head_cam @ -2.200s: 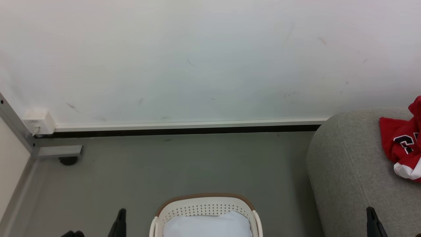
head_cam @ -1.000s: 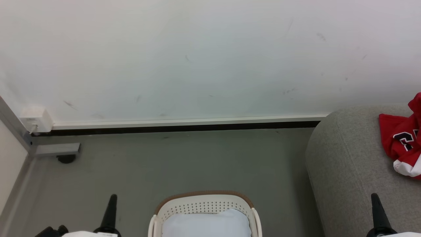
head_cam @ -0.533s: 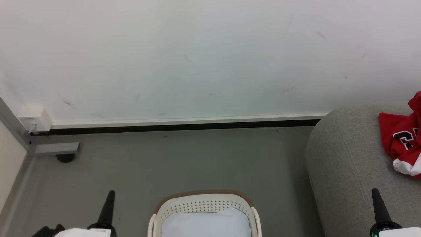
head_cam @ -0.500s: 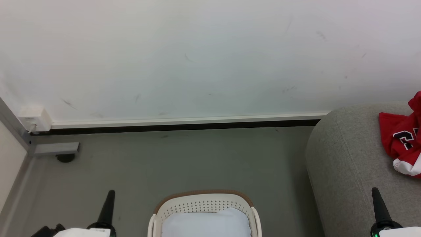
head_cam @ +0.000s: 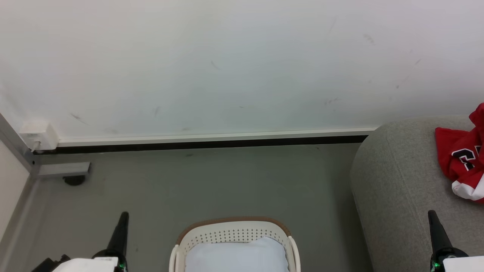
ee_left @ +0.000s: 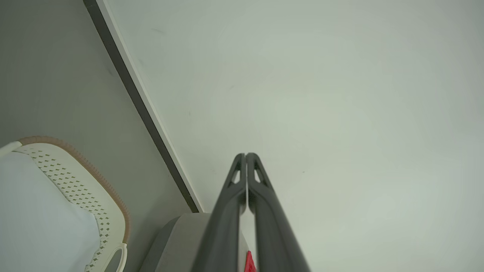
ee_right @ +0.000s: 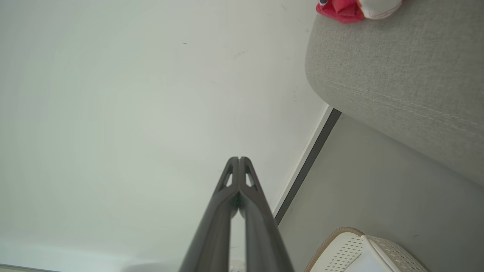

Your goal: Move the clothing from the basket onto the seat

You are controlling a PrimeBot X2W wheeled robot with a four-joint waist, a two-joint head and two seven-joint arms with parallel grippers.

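- Where tips meet, noted left gripper (head_cam: 124,214) and right gripper (head_cam: 431,212) both clenched tight, empty.
- Found basket (head_cam: 234,220) on floor (head_cam: 227,181) between them, pale bundle (head_cam: 236,255) inside.
- Logged red clothing (head_cam: 459,158) heaped on seat (head_cam: 397,181), beyond right gripper.

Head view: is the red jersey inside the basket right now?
No, the red jersey lies on the grey seat, well to the right of the basket.

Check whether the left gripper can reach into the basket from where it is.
Probably yes: the left gripper stands shut just left of the basket, only floor between them, and the basket's top is open.
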